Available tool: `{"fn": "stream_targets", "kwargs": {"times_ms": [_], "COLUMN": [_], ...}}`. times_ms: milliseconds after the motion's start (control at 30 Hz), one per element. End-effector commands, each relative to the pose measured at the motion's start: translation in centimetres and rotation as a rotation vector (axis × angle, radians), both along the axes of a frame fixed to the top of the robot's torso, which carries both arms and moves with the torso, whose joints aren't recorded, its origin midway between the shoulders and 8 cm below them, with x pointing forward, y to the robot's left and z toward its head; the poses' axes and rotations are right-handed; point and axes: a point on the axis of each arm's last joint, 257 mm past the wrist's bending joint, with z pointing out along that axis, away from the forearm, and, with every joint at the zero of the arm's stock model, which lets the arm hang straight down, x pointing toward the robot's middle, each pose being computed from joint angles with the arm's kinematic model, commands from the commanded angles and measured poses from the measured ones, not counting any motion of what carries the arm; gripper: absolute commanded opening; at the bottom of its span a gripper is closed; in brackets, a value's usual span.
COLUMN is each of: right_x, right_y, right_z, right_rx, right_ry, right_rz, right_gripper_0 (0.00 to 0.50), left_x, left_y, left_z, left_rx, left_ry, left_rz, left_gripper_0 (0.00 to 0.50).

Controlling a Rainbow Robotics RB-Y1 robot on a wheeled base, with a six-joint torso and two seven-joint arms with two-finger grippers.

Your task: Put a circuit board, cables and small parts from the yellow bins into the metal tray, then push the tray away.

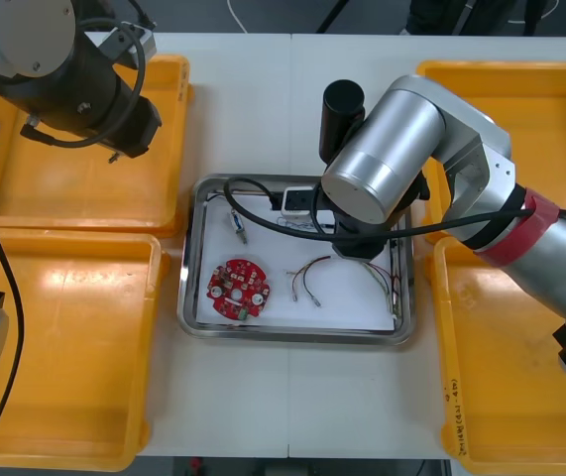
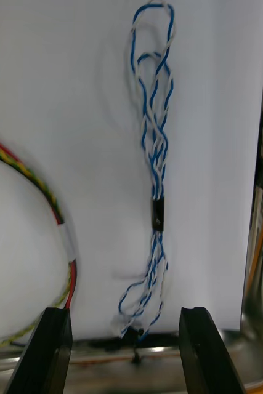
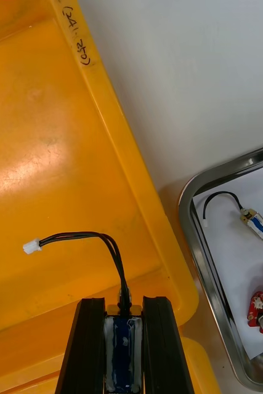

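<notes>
The left pincer [image 3: 124,301], clamped on what looked like a small metal part [image 3: 124,348], hung over the upper-left yellow bin [image 1: 84,193]. It needed lowering gently into the metal tray [image 1: 195,297]. The right pincer [image 2: 124,311] stood apart there.

Table [image 1: 258,94] with yellow bins [image 1: 64,337], metal tray [image 1: 292,335]

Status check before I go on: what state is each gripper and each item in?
left gripper: shut on held small metal part, over yellow bin
right gripper: open, over metal tray
blue and white cable: loose in tray, not gripped
circuit board: flat in tray
red and yellow cable: lying in tray
second small metal part: lying in tray
</notes>
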Motion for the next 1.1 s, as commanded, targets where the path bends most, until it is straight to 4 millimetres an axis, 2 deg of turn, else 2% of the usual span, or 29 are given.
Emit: {"fn": "stream_targets", "kwargs": {"times_ms": [33, 100, 133, 333, 567, 733, 800, 1033, 1100], "right_x": [-1.0, -2.0, -2.1, -1.6, -0.8, -1.1, -1.2, -1.9, -2.3], "right_y": [2.4, 2.1, 2.7, 4.1, 3.1, 1.5, 0.0, -4.4, -6.0], "right_z": [5.3, 6.1, 7.0, 10.9, 13.1, 14.1, 14.4, 13.6, 13.3], "right_rx": [0.049, 0.046, 0.078, 0.219, 0.34, 0.453, 0.48, 0.538, 0.561], "right_ry": [-0.049, -0.033, -0.043, -0.098, -0.117, -0.142, -0.168, -0.19, -0.196], "right_rz": [0.031, 0.012, 0.014, -0.007, -0.09, -0.218, -0.279, -0.449, -0.505], "right_gripper_0": [0.5, 0.5, 0.5, 0.5, 0.5, 0.5, 0.5, 0.5, 0.5], "left_x": [-0.3, -0.3, -0.3, -0.3, -0.4, -0.6, -0.7, -1.0, -1.4], "left_y": [-0.8, -0.8, -0.8, -0.9, -1.2, -1.6, -1.8, -2.7, -3.5], "left_z": [0.6, 0.6, 0.6, 0.6, 0.7, 0.8, 0.9, 0.5, 0.2], "left_rx": [-0.085, -0.085, -0.085, -0.087, -0.099, -0.113, -0.121, -0.127, -0.145], "left_ry": [-0.012, -0.012, -0.012, -0.011, -0.011, -0.01, -0.01, 0.001, 0.012], "left_rz": [0.095, 0.095, 0.095, 0.093, 0.092, 0.089, 0.089, 0.093, 0.11], "left_gripper_0": [0.0, 0.001, 0.0, 0.0, 0.0, 0.0, 0.0, 0.0, 0.0]}}
